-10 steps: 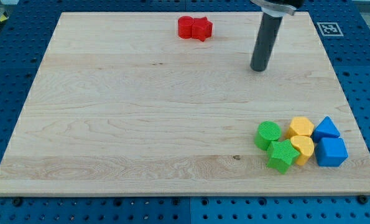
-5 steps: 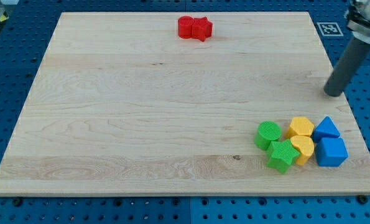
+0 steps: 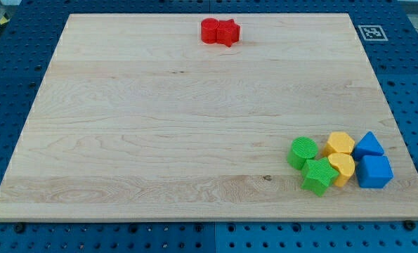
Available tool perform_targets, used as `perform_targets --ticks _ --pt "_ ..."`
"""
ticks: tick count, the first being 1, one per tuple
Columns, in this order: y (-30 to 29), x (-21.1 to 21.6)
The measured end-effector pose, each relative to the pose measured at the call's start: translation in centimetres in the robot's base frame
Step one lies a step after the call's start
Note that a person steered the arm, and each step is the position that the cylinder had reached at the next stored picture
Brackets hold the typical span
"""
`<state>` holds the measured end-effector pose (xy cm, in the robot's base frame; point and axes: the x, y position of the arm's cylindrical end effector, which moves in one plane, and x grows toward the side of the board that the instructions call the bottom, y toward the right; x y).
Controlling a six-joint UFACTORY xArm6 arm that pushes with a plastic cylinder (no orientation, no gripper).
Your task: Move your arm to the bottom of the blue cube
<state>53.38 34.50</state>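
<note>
While my tip is out of shot, so its state can't be told, blue cube (image 3: 374,171) sits just below blue triangle (image 3: 369,145), touching yellow heart (image 3: 343,168) at view's left.

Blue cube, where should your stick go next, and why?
My tip does not show in this view at all. The blue cube sits near the board's right edge, with a blue triangular block just above it and bare wood below. I would probably bring my tip in onto that bare strip, just under the cube.
</note>
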Motion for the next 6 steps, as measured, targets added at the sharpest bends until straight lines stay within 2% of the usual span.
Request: perform_targets --ticks 2,4,6 --pt "0.0 0.7" --pt "-0.1 6.9" --pt "-0.8 8.3"
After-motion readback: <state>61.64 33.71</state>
